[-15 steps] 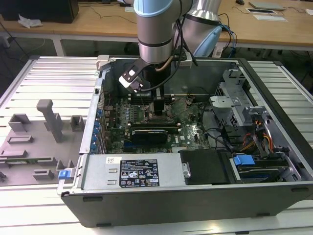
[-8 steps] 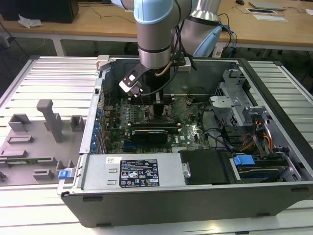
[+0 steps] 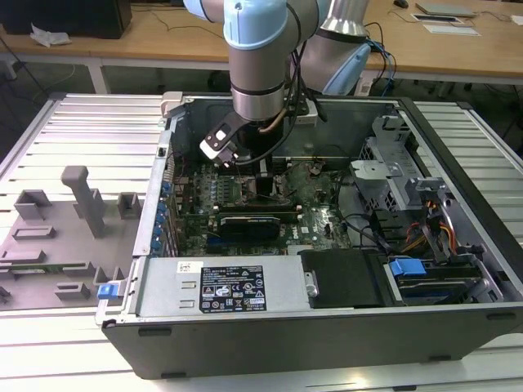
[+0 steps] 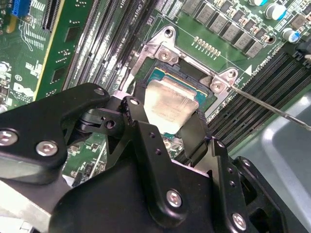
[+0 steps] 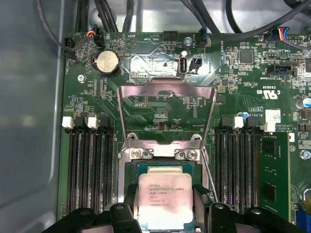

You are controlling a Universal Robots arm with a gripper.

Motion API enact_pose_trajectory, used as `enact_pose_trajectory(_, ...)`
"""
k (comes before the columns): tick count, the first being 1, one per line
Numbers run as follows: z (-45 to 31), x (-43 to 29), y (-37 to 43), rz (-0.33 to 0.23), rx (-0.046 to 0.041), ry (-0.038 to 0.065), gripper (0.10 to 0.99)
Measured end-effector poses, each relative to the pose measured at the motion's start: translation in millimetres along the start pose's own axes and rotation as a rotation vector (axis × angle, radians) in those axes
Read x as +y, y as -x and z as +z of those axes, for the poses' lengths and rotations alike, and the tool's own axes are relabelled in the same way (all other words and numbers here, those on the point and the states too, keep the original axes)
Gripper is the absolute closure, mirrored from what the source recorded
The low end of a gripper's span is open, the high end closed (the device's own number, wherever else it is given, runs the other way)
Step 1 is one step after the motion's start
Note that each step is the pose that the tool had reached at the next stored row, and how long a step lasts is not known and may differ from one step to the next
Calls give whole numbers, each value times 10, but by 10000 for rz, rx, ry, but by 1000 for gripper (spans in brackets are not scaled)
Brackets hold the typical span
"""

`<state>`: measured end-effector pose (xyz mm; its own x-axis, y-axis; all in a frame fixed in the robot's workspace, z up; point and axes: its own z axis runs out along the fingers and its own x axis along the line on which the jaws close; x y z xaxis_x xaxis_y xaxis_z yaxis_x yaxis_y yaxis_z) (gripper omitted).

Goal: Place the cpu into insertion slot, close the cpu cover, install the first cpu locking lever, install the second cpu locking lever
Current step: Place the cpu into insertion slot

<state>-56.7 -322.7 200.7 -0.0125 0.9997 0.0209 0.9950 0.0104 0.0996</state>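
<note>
With the cpu cover (image 5: pixel 167 87) flipped open, the insertion slot (image 5: pixel 146 169) lies clear beneath the cpu (image 5: pixel 163 194) in my gripper (image 5: pixel 165 216); memory slots (image 5: pixel 92 170) flank it.

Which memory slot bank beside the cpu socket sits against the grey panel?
The bank bordering the grey panel; the other bank borders the green card instead.
</note>
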Motion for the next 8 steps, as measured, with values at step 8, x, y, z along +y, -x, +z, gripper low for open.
enact_pose_trajectory(8,12,-3,-22,-1,0,0,549)
